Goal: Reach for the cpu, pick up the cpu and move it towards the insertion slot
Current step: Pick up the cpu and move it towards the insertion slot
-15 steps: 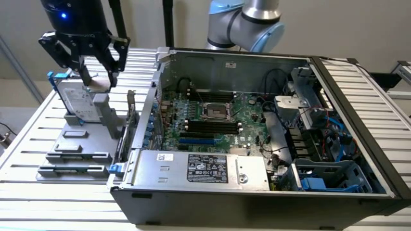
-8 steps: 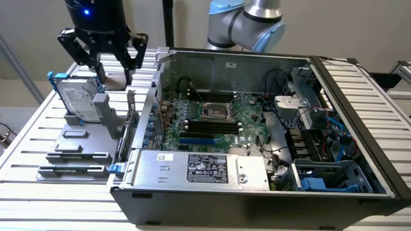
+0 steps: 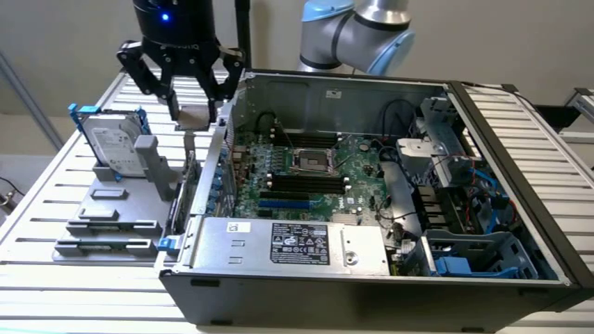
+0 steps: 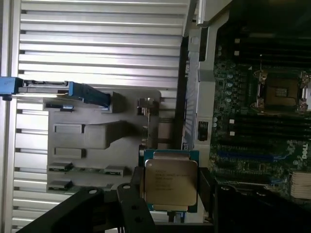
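The cpu [image 3: 193,116] hangs in the air, a small square chip with a silvery top, with my gripper [image 3: 191,111] shut on it above the left wall of the open computer case [image 3: 371,285]. In the wrist view the cpu [image 4: 170,180] shows its metal lid and pale blue rim between the black fingers [image 4: 130,204]. The insertion slot [image 3: 311,162] is a square socket with a metal frame and dark centre on the green board, to the exterior view's right of the cpu and lower. The wrist view has the slot [image 4: 281,93] off to one side.
A grey fixture [image 3: 116,209] on the slatted table holds a hard drive with blue bracket [image 3: 113,147] upright and several small parts. Inside the case are black memory slots [image 3: 307,182], cables, a power supply [image 3: 292,245] and a drive cage [image 3: 478,254]. The arm's elbow [image 3: 357,31] stands behind the case.
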